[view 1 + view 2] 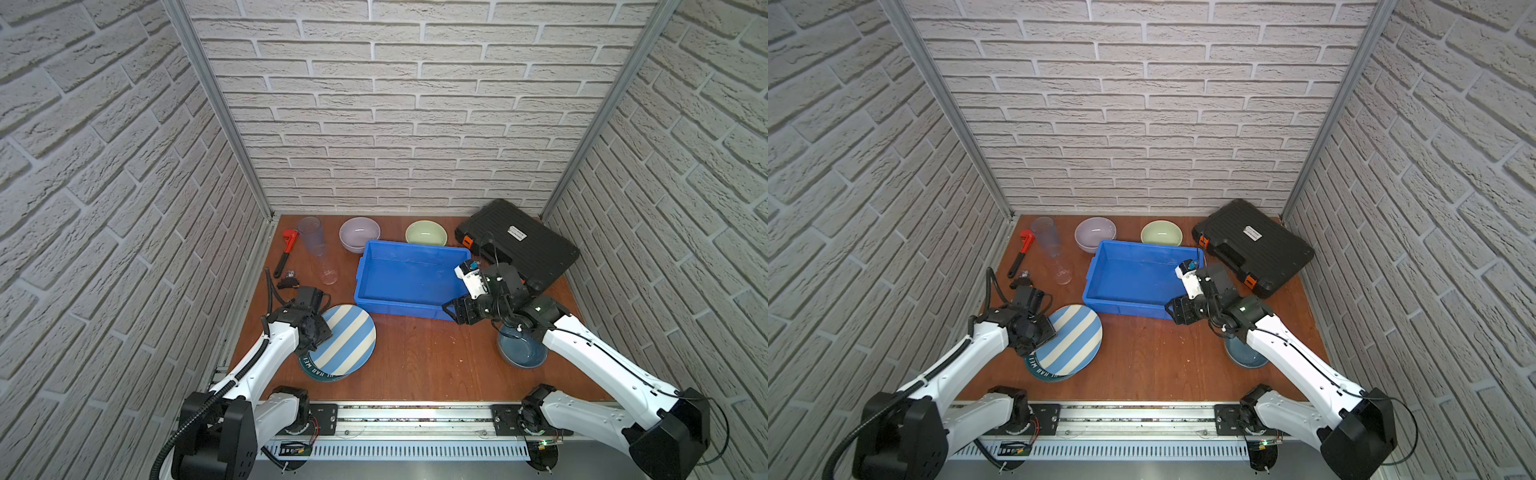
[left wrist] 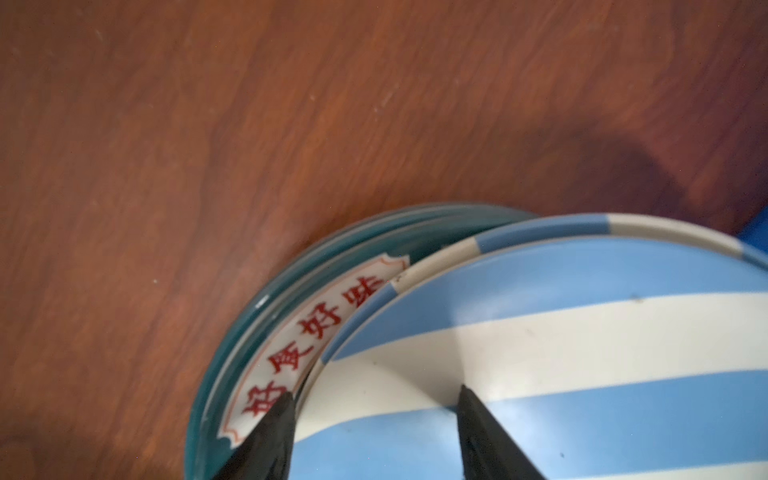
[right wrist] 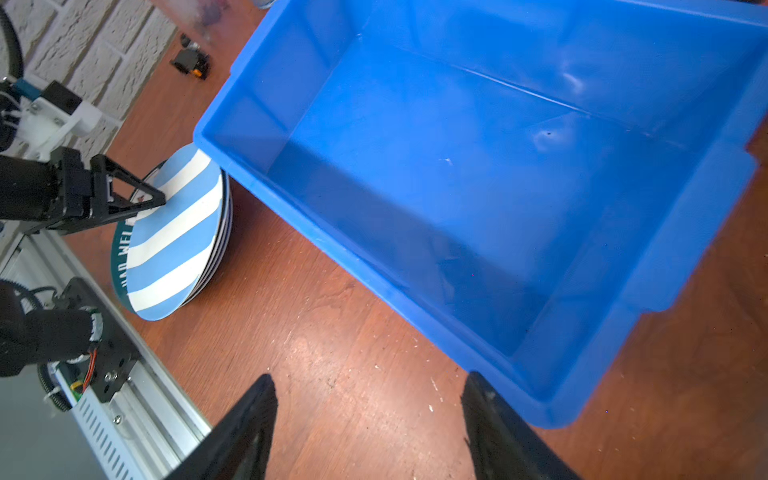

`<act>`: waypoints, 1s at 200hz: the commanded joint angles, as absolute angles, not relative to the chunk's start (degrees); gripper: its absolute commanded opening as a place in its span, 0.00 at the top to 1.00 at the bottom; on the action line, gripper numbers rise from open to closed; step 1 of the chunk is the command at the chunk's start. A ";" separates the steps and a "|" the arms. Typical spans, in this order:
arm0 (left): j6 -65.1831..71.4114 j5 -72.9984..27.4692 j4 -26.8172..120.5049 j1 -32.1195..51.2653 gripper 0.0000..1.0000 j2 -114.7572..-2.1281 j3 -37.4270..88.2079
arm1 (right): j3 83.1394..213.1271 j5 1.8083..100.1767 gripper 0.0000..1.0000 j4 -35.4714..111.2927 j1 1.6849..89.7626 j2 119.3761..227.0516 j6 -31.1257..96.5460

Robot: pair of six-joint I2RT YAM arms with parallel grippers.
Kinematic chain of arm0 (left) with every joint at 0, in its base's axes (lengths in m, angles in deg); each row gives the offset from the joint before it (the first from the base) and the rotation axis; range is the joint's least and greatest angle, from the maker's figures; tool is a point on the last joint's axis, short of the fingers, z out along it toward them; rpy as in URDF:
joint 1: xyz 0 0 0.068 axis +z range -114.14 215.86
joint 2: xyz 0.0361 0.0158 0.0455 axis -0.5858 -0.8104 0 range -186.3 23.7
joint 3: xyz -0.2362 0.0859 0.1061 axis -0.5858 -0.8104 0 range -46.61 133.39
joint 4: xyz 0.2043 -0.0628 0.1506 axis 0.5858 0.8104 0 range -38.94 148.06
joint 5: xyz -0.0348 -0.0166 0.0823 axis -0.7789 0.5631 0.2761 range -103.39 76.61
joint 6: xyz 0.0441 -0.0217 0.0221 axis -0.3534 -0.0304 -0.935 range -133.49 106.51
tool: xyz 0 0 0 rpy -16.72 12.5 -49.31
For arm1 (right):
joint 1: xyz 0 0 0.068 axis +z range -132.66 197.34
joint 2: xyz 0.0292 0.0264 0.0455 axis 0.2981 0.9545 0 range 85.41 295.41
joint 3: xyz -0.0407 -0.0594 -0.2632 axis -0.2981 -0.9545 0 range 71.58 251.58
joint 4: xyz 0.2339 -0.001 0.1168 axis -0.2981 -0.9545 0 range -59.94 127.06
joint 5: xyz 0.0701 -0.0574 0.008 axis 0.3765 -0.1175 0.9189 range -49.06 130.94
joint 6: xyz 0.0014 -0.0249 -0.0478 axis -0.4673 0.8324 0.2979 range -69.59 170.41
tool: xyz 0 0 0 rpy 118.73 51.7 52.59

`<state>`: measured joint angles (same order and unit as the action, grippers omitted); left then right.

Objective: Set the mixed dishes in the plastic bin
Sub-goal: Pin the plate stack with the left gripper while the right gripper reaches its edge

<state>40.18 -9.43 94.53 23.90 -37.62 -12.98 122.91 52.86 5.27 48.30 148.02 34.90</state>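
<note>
Pictured at mid-counter in both top views: the plastic bin, bright blue, flanked by two robot arms. Found outside it, on the wood, every dish in sight.

Stacked near the front left, just short of the bin's near corner: the blue-white striped plate on top, the teal lettered plate peeking out beneath, and further rims below in the right wrist view.

Caught in the left wrist view astride the striped plate's rim: the left claw, parted and not yet clamped, with one fingertip down on the teal plate's side and the other over the stripes.

Poised just off the bin's near right corner, high over bare wood: the right claw, released, with nothing between its fingers.

Half hidden under the right arm, near the front right: the blue-grey bowl.

Lined up behind the bin, by the brick-pattern back wall: the lilac bowl and the pale green bowl.

Farther left, the clear tumblers beside the red pipe wrench.

Tucked into the far right corner, just beside the bin: the black tool case with orange latches.
</note>
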 commanded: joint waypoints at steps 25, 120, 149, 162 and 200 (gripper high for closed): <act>44.72 -6.39 101.63 20.21 0.35 -33.02 -14.82 | 123.99 50.71 0.30 9.01 59.98 151.16 28.95; 44.08 -5.59 102.28 20.08 0.36 -32.41 -11.78 | 127.04 49.24 0.44 20.57 72.02 166.79 20.48; 42.67 -4.16 105.13 20.10 0.31 -32.19 -7.98 | 129.51 48.86 0.44 23.26 73.54 171.16 18.88; 41.22 -2.38 107.60 20.42 0.27 -32.82 -4.95 | 129.94 48.70 0.44 24.96 73.72 172.92 17.99; 37.24 0.11 109.86 23.07 0.24 -36.93 -1.28 | 132.33 48.41 0.46 27.89 73.99 177.90 16.36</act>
<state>40.46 -2.74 106.55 21.38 -34.80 -1.86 130.39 49.28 23.30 73.46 175.89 18.36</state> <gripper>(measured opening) 0.776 0.546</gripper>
